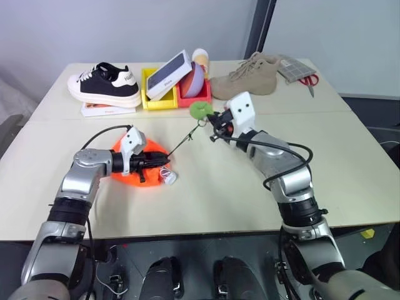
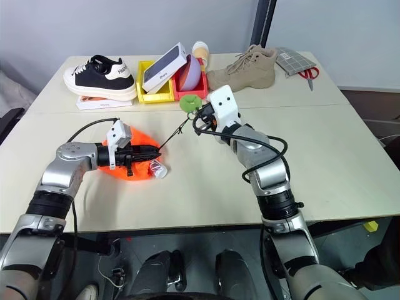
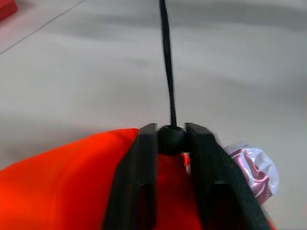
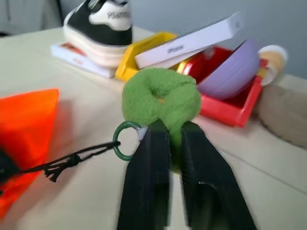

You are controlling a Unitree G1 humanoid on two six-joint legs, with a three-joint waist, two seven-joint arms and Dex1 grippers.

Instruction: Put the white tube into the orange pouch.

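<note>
Orange fabric, soft and crumpled: the orange pouch (image 1: pixel 128 167) lies on the pale worktop (image 1: pixel 212 194) at centre left of the head view. The left claw (image 3: pixel 171 136) sits over the pouch's mouth, its two black fingers (image 3: pixel 144 158) closed narrowly on the dark cord lock (image 3: pixel 171 139) where the cord leaves the fabric. The white tube (image 1: pixel 167 176) lies on the worktop touching the pouch's near right edge, outside the pouch, its pink label showing; in the left wrist view it shows just beside the claw (image 3: pixel 252 167).

The dark cord (image 1: pixel 183 143) runs taut from the pouch up and right to a small green ring (image 4: pixel 123 140) and a fuzzy green disc (image 4: pixel 160 98). The right claw (image 4: pixel 173 134) pinches the lower edge of the green disc, fingers nearly together, held above the worktop at the middle of the frame.

Along the far edge, upper part of the frame:
- black-and-white sneaker (image 1: pixel 104 84) resting on a flat box (image 1: pixel 103 110), upper left
- yellow bin (image 1: pixel 157 100) and red bin (image 1: pixel 195 97) side by side, a white phone box (image 1: pixel 169 75) leaning across them, a lilac bowl (image 1: pixel 195 80) tipped in the red bin
- cream cylinder (image 1: pixel 200 61) behind the bins
- tan boot (image 1: pixel 247 78) right of the bins
- grey pouch (image 1: pixel 294 67) and red-handled scissors (image 1: pixel 309 81), upper right
</note>
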